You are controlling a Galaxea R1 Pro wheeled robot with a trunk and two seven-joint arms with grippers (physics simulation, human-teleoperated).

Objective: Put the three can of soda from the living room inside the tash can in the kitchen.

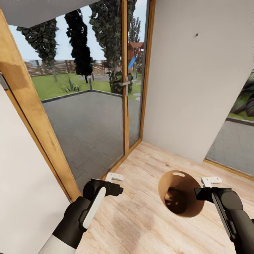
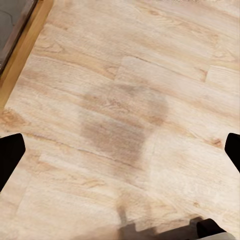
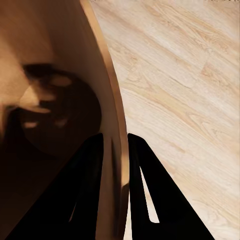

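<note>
One tash can in view: round, tan-brown inside, oval handle hole at far rim, held above pale wood-plank floor. Open floor on all sides of bin; glass door with wooden frame beyond it, white wall behind. Right gripper at bin's near-right rim, two dark fingers closed on the thin wall, one inside, one outside. Dark blurred shapes at bin bottom, count not readable. Left gripper left of bin, well apart, over bare planks; fingers spread wide, nothing between them. Two arms counted.
</note>
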